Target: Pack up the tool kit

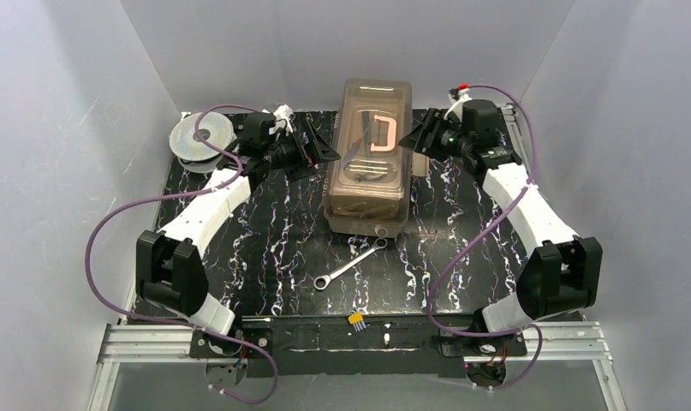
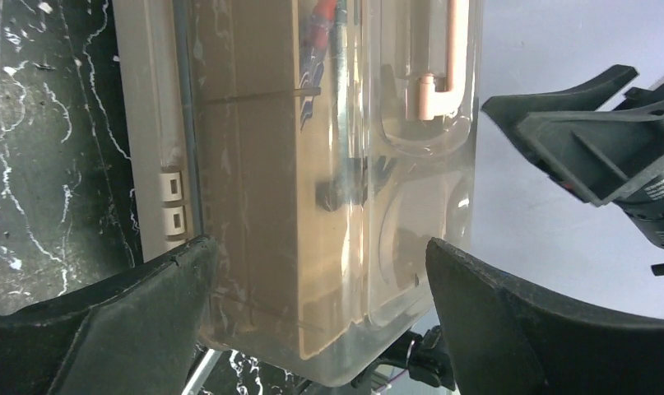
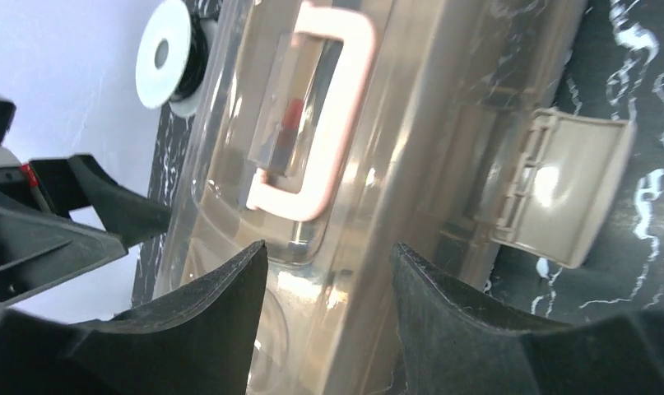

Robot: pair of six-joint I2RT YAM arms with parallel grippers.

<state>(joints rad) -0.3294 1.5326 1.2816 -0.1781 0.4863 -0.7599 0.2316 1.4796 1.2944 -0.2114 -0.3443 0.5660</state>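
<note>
The tool kit [image 1: 369,163], a tan-brown box with its smoky lid down, stands at the back middle of the table, pale pink handle [image 1: 383,133] on top. My left gripper [image 1: 323,147] is open at the box's left side; in the left wrist view [image 2: 318,243] the box's side [image 2: 312,206] fills the wide gap between the fingers. My right gripper [image 1: 422,135] is at the box's right top edge, open [image 3: 328,247], with the lid's edge [image 3: 353,271] between the fingers and the handle [image 3: 328,123] just beyond. A silver wrench [image 1: 350,265] lies loose in front of the box.
A round grey spool [image 1: 200,137] sits at the back left, behind the left arm. A beige latch [image 3: 559,189] on the box's side hangs flipped open. A small yellow piece [image 1: 356,319] lies at the near edge. White walls close in the table on three sides.
</note>
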